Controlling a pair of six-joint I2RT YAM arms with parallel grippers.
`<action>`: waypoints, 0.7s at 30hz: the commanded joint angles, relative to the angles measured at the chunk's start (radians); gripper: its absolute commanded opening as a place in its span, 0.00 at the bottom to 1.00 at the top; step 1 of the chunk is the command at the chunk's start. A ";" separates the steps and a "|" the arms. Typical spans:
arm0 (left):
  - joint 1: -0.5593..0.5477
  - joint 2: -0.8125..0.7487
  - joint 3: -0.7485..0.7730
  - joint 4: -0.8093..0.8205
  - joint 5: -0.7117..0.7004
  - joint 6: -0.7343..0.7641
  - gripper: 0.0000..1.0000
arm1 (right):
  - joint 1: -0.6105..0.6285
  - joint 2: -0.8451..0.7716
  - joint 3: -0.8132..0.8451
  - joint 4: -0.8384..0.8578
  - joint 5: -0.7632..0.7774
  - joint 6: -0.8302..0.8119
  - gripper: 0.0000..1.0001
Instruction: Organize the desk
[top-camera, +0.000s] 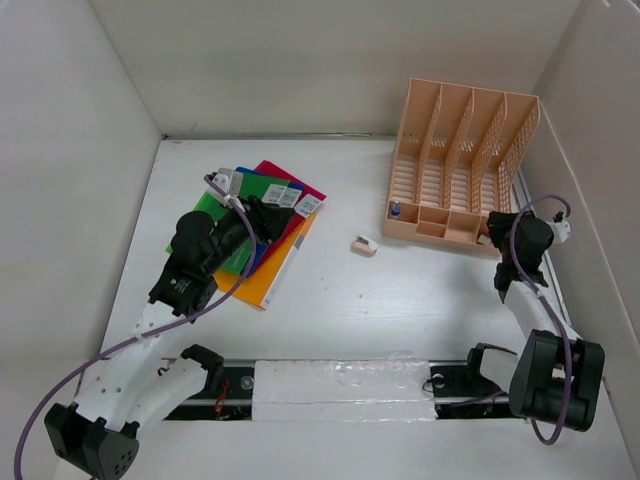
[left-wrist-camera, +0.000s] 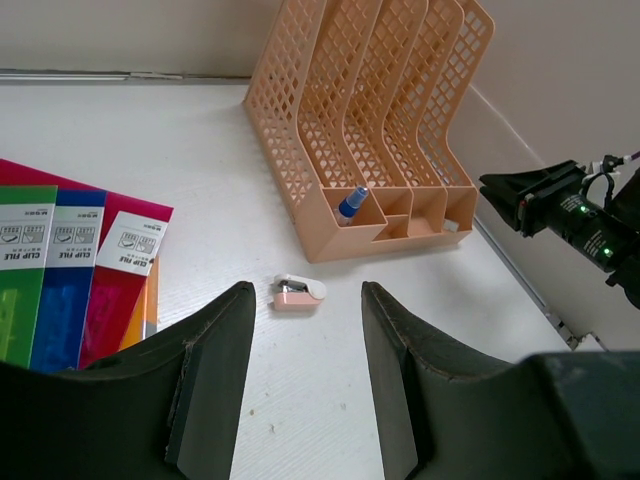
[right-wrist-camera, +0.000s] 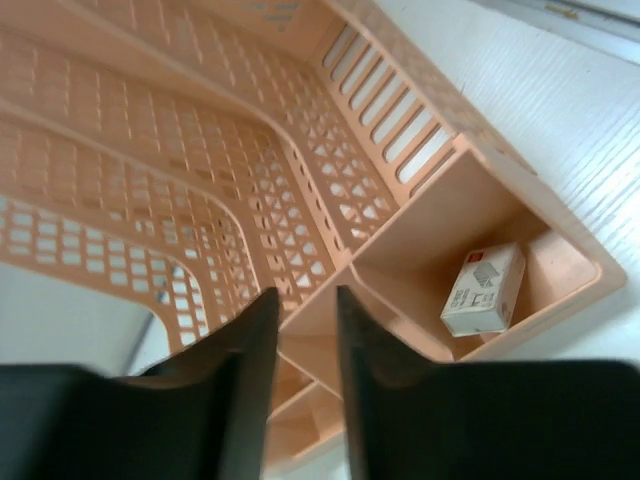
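The desk (top-camera: 400, 300) is a white tabletop walled on three sides. A stack of coloured clip files (top-camera: 262, 232) lies at its left, and my left gripper (top-camera: 268, 218) hovers over them, open and empty. In the left wrist view its dark fingers (left-wrist-camera: 215, 370) frame a small pink stapler (left-wrist-camera: 298, 292) lying further ahead on the desk (left-wrist-camera: 200, 150). My right gripper (top-camera: 490, 232) is at the front right corner of the peach file rack (top-camera: 455, 160). Its jaws (right-wrist-camera: 307, 300) stand slightly apart with nothing between them, above the rack's small front compartments. A white box (right-wrist-camera: 485, 290) lies in the corner compartment.
The stapler (top-camera: 364, 245) lies alone mid-desk, left of the rack. A blue-capped item (left-wrist-camera: 352, 203) stands in the rack's front left compartment. The rack (left-wrist-camera: 380, 130) sits close to the right wall. Tape-covered rail (top-camera: 340, 385) runs along the near edge between the arm bases.
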 joint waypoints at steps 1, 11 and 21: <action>0.000 -0.015 0.032 0.050 0.013 0.005 0.42 | 0.064 -0.002 0.009 0.011 -0.010 -0.063 0.30; 0.000 -0.015 0.033 0.047 -0.001 0.007 0.42 | 0.408 0.016 0.138 -0.188 -0.103 -0.342 0.08; 0.000 -0.015 0.036 0.044 0.001 0.008 0.42 | 0.811 0.409 0.439 -0.401 -0.007 -0.568 0.71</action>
